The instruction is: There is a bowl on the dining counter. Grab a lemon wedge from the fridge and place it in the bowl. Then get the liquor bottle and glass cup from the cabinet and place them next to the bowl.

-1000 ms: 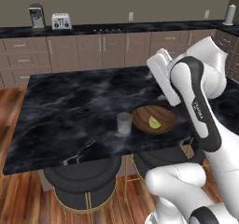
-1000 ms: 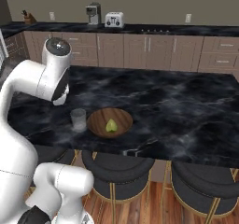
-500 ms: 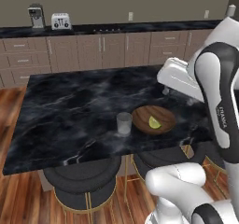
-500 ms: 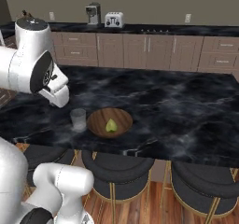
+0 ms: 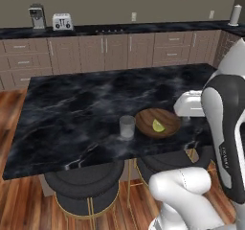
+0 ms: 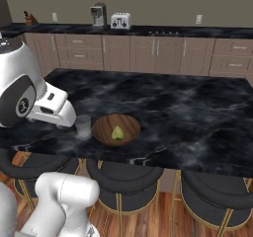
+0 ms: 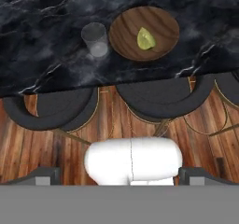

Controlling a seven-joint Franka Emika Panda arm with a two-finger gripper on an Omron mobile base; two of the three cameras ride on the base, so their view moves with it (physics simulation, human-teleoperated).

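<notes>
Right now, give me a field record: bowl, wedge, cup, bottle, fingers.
bowl: brown wooden bowl on the dining counter, near its stool-side edge
lemon wedge: lemon wedge lying inside the bowl
glass cup: glass cup upright on the counter beside the bowl, apart from it
liquor bottle: not on the counter
fingers: open, empty

One bowl [image 5: 158, 122] sits on one counter [image 5: 76, 114], with one lemon wedge [image 5: 158, 126] in it and one glass cup [image 5: 127, 126] beside it. Three stools [image 6: 121, 179] show under the counter's near edge. By the far wall stand one toaster [image 5: 62, 21] and one coffee machine [image 5: 36, 16].
</notes>
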